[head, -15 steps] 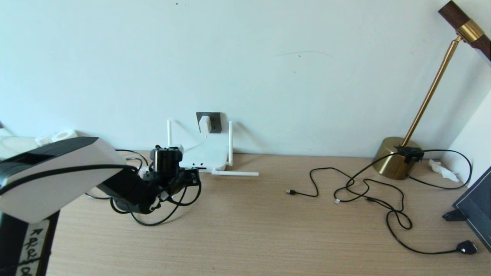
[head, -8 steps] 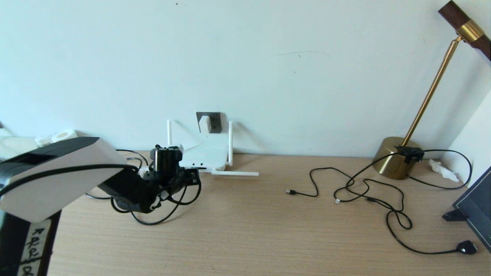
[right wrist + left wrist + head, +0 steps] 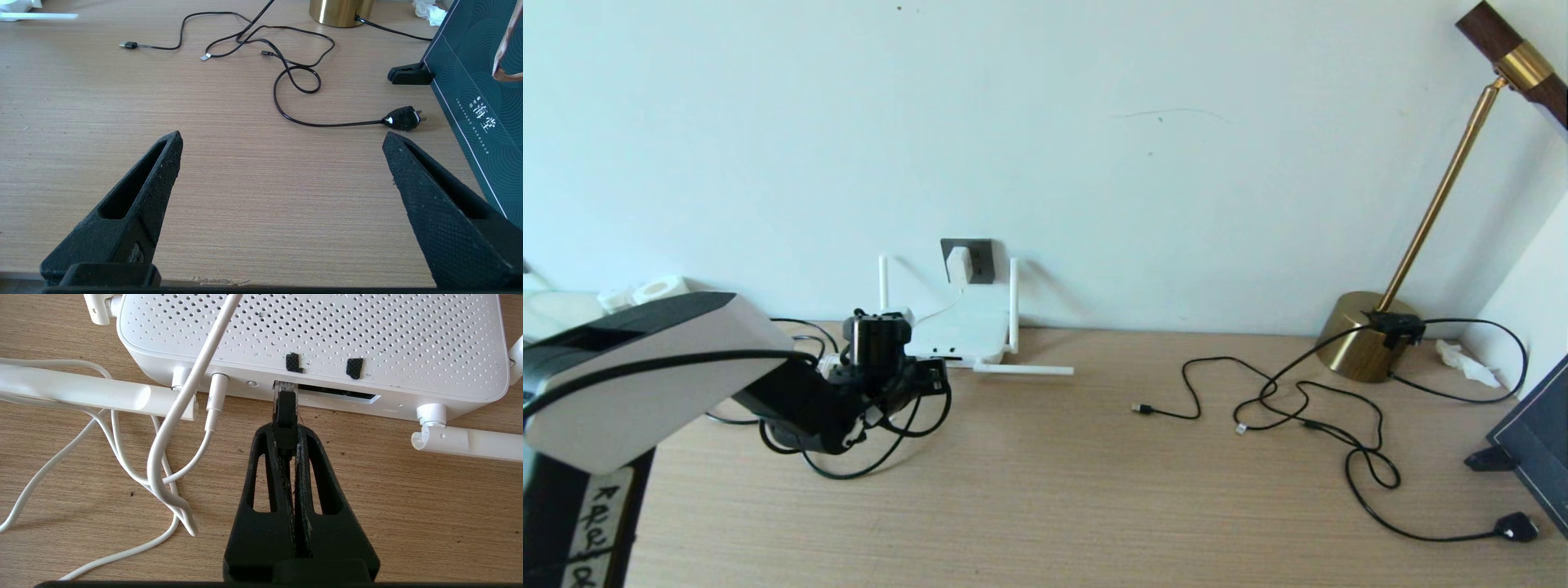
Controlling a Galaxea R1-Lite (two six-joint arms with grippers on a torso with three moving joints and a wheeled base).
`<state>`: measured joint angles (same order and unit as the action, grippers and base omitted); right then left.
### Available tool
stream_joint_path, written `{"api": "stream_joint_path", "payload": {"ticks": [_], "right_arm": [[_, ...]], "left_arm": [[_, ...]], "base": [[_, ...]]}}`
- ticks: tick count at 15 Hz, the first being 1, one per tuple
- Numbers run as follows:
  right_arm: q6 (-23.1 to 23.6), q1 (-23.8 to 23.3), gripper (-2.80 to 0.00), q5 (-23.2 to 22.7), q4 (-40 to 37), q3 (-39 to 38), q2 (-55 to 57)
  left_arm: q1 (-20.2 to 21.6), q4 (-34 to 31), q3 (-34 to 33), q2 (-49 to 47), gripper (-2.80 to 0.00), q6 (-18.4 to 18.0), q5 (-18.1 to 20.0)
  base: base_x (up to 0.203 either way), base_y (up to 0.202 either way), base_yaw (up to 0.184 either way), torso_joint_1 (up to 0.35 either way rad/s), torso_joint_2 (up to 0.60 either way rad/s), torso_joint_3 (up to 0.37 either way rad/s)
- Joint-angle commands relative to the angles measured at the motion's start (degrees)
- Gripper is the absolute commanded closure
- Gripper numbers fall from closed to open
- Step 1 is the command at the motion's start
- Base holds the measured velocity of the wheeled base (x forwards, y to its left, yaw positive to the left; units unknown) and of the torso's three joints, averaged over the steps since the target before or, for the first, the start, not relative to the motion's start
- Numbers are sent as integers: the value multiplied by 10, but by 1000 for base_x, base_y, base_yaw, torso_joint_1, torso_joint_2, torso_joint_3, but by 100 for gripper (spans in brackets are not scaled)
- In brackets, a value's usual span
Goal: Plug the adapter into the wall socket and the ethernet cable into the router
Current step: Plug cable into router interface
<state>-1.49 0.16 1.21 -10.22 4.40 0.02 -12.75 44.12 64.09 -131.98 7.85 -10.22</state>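
1. The left gripper (image 3: 286, 435) is clamped tight on the black boot of the ethernet cable (image 3: 284, 410), right at the port edge of the router (image 3: 310, 339).
2. The cable's clear plug tip is seen touching the router's port strip; whether it's fully seated can't be told.
3. In the head view the left gripper (image 3: 927, 377) is parked low over the desk (image 3: 1094, 490), just in front of the router (image 3: 960, 331), with black cable looped under the arm.
4. The adapter (image 3: 958, 265) is seen on the wall socket (image 3: 977, 260), above the router, and its thin white cord (image 3: 179, 412) is draped down across the router's top.
5. A second white cord is plugged in beside the ethernet plug.
6. The right gripper (image 3: 282, 151) is held wide open with nothing in it, above bare desk (image 3: 245, 183), well apart from the router.
7. Thin black cords (image 3: 1307, 408), a flat black plug (image 3: 402, 118) and a brass lamp base (image 3: 1364, 335) are scattered on the right side.
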Motion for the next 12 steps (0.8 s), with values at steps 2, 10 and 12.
{"api": "stream_joint_path", "payload": {"ticks": [2,10,12], "right_arm": [[0,0,-280,0,-1,0,0],[0,0,-280,0,-1,0,0],[0,0,-280,0,-1,0,0]], "left_arm": [[0,2,2,1,0,1,-2],[0,-13,21,0,0,0,-2],[0,-15,26,-1,0,-1,-2]], "base": [[0,0,0,0,0,0],[0,0,0,0,0,0],[0,0,0,0,0,0]]}}
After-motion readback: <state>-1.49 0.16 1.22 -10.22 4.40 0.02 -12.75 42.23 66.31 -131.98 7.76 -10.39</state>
